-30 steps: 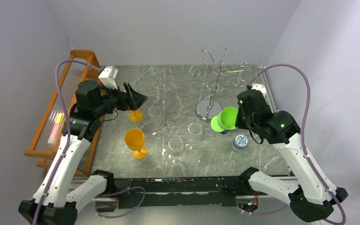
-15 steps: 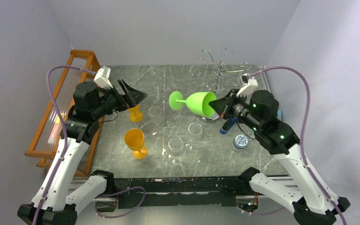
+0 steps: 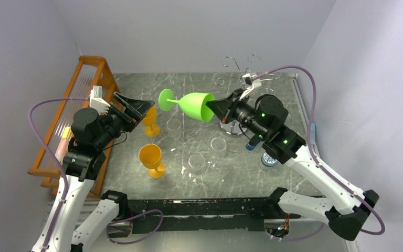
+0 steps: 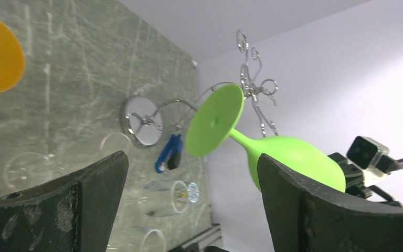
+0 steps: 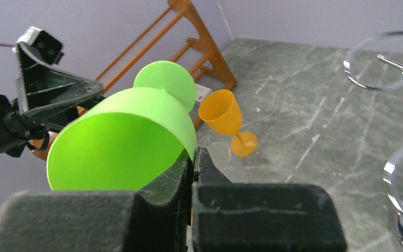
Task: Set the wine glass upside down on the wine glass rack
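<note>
My right gripper [image 3: 213,108] is shut on the rim of a green wine glass [image 3: 191,104]. It holds the glass on its side in the air above the table's middle, with the foot [image 3: 166,99] pointing left. In the right wrist view the fingertips [image 5: 193,157] pinch the bowl's wall [image 5: 120,142]. My left gripper [image 3: 139,107] is open and empty, just left of the foot and apart from it. Its view shows the foot between the jaws [image 4: 191,168] and further off [image 4: 215,121]. The chrome wine glass rack [image 3: 244,79] stands at the back right, behind the right gripper, and holds no glass.
Two orange wine glasses [image 3: 151,157] [image 3: 149,123] stand at the left. Clear glasses [image 3: 197,164] [image 3: 218,144] stand mid-table. A blue clip [image 3: 252,144] and a tumbler standing upright are under the right arm. An orange wooden rack [image 3: 63,121] lines the left edge.
My right arm has lifted the green glass, turned it on its side and carried it left, towards the left gripper. My left wrist has risen a little, still open.
</note>
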You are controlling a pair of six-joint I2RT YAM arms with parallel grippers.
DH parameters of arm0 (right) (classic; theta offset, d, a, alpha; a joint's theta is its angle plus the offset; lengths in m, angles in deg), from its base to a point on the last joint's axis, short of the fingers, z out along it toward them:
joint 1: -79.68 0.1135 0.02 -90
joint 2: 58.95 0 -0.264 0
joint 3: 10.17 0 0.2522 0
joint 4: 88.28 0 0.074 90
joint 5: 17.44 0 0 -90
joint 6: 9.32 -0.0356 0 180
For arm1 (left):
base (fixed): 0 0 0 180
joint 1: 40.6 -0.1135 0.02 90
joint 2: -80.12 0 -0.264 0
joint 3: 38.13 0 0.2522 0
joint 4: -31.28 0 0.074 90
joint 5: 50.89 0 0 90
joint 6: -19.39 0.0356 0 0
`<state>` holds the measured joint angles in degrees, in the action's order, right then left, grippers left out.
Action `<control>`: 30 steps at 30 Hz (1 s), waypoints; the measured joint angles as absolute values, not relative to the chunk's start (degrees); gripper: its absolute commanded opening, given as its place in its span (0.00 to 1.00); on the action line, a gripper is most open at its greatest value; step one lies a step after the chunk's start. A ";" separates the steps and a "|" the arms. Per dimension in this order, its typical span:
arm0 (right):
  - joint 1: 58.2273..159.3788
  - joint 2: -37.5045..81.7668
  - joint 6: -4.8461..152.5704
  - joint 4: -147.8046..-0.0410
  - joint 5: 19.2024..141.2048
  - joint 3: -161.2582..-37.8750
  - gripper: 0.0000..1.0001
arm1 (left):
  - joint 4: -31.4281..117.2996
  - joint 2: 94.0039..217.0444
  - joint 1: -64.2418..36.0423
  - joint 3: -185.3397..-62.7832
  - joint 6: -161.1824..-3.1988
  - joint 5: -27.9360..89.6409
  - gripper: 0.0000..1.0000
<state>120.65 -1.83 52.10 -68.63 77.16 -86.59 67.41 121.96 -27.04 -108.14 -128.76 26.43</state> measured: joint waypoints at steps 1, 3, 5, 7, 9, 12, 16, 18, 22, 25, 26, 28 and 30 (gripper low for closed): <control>122.09 -1.08 52.93 -70.35 76.14 -86.59 0.00 | 66.71 121.98 -27.04 -107.79 -130.36 25.77 0.96; 124.95 0.60 55.20 -73.83 73.62 -86.59 0.00 | 65.25 122.23 -27.04 -107.16 -133.83 23.98 0.94; 127.53 2.59 57.85 -77.52 71.13 -86.59 0.00 | 64.04 122.90 -27.04 -107.11 -136.26 22.58 0.89; 129.13 4.62 60.40 -81.30 69.49 -86.59 0.00 | 62.99 123.54 -27.04 -107.11 -138.01 21.92 0.82; 129.78 6.46 62.42 -84.65 68.66 -86.61 0.00 | 62.19 123.76 -27.04 -107.11 -139.38 21.86 0.78; 130.35 8.99 64.69 -88.78 68.07 -86.61 0.00 | 60.26 123.76 -27.04 -107.07 -142.29 21.90 0.73; 131.49 10.65 66.90 -94.79 68.36 -86.48 0.00 | 56.11 123.58 -27.04 -106.33 -148.69 22.82 0.71; 131.79 10.68 67.46 -97.70 68.70 -86.06 0.00 | 54.69 123.58 -27.04 -106.44 -151.38 24.50 0.73; 131.90 10.78 68.01 -103.14 69.40 -85.25 0.00 | 55.21 123.91 -27.04 -109.32 -154.01 29.03 0.65; 132.03 11.48 68.12 -105.74 70.19 -85.25 0.00 | 53.79 124.30 -27.04 -111.03 -155.40 31.43 0.56; 132.08 11.75 68.10 -106.33 70.43 -85.25 0.00 | 52.83 124.50 -27.04 -111.09 -155.60 31.58 0.53; 132.19 12.31 67.81 -107.27 70.85 -85.25 0.00 | 50.71 125.35 -27.04 -111.24 -155.73 31.52 0.50; 132.21 12.75 67.51 -107.82 71.31 -85.25 0.00 | 48.46 127.54 -27.04 -111.88 -155.73 30.95 0.45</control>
<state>132.21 12.75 67.51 -107.82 71.31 -85.25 48.46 127.54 -27.04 -111.88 -155.73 30.95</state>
